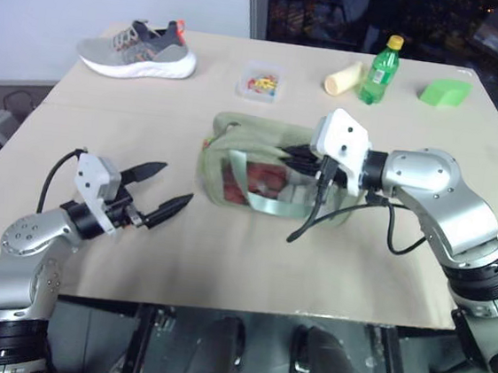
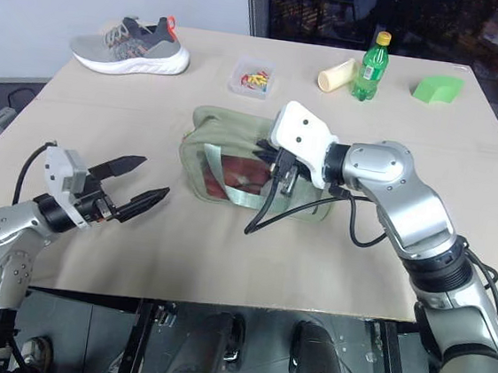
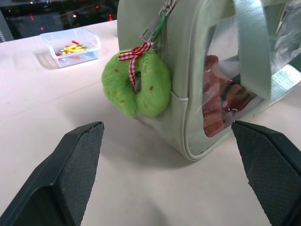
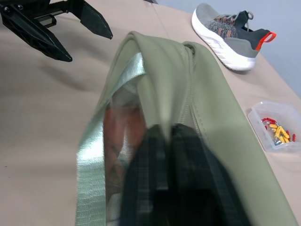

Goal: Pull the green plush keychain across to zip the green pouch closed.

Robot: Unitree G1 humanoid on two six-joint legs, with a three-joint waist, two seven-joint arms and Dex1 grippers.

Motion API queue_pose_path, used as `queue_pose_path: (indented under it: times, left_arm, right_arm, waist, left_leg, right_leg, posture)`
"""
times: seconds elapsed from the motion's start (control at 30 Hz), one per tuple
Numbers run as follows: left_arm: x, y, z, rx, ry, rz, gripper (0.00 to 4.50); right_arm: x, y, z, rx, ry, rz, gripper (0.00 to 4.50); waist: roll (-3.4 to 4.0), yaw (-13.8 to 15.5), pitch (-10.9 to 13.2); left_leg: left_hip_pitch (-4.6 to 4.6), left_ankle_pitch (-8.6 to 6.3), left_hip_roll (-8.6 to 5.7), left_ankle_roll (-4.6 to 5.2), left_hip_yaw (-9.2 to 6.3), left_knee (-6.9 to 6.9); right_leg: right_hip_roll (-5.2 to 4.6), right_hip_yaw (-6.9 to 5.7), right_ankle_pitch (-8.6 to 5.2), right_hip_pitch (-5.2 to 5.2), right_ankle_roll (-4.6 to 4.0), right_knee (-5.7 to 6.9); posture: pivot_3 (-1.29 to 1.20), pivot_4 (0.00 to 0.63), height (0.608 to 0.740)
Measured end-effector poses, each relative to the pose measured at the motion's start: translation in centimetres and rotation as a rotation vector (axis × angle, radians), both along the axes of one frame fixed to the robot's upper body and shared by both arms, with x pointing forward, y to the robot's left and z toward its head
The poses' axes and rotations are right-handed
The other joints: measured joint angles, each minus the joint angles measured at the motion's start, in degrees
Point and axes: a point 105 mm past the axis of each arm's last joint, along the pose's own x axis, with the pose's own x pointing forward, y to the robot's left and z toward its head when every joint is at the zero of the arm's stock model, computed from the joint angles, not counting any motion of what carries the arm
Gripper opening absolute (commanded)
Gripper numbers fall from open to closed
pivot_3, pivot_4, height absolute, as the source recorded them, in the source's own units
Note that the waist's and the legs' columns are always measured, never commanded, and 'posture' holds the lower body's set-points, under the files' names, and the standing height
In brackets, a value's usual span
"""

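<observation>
Right gripper (image 4: 164,141) pinches the green pouch (image 1: 236,136) top.

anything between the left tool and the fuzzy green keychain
Nothing. The left wrist view shows only bare table between the open left tool and the keychain, which hangs at the end of the pouch.

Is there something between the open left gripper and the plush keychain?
Nothing visible: bare table lies between the left gripper and the keychain, which hangs at the pouch's near end.
</observation>
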Motion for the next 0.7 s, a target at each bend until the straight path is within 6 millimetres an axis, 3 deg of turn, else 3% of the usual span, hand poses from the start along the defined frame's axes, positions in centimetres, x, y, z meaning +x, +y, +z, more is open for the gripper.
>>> queue_pose_path:
  times: [0.1, 0.3, 0.47, 0.67, 0.7]
  left_arm:
    - [0.2, 0.3, -0.2, 0.003, 0.005, 0.022, 4.50]
    - [2.5, 1.6, 0.7, 0.047, -0.044, 0.162, 4.50]
    - [3.4, -0.6, -0.3, 0.104, -0.089, 0.155, 4.50]
    - [3.9, -1.6, -0.4, 0.146, -0.142, 0.175, 4.50]
    - [4.1, -1.9, -0.4, 0.148, -0.154, 0.178, 4.25]
  right_arm:
    - [0.0, 0.0, 0.0, -0.002, 0.000, 0.004, 0.05]
    - [-0.1, 0.2, 0.0, -0.008, -0.010, 0.015, 0.05]
    - [-0.2, 0.3, 0.0, -0.008, -0.014, 0.026, 0.05]
    - [-0.2, 0.3, 0.0, -0.014, -0.017, 0.026, 0.05]
    - [-0.2, 0.2, 0.1, -0.014, -0.019, 0.023, 0.02]
  waist:
    - [0.00, 0.0, 0.0]
    - [0.00, -0.1, 0.0]
    - [0.00, -0.3, 0.0]
    - [0.00, -0.3, 0.0]
    - [0.00, -0.2, 0.0]
  left_leg:
    - [0.00, 0.00, 0.00, 0.00, 0.00, 0.00]
    - [0.01, 0.00, -0.02, 0.00, 0.02, 0.00]
    - [0.01, 0.00, -0.02, 0.00, 0.06, 0.00]
    - [0.02, 0.00, -0.02, 0.00, 0.04, 0.00]
    - [0.01, 0.00, -0.03, 0.00, 0.05, 0.00]
  right_leg:
    - [0.00, 0.00, 0.00, 0.00, 0.00, 0.00]
    - [0.00, 0.01, 0.02, 0.00, 0.00, 0.03]
    - [0.01, 0.04, 0.19, -0.01, 0.00, 0.04]
    - [0.00, 0.03, 0.18, 0.00, 0.01, 0.06]
    - [-0.01, 0.03, 0.18, 0.00, 0.01, 0.06]
  posture:
    - [0.00, 0.150, 0.740]
    - [0.00, 0.150, 0.740]
    - [0.00, 0.150, 0.740]
    - [0.00, 0.150, 0.740]
    - [0.00, 0.150, 0.740]
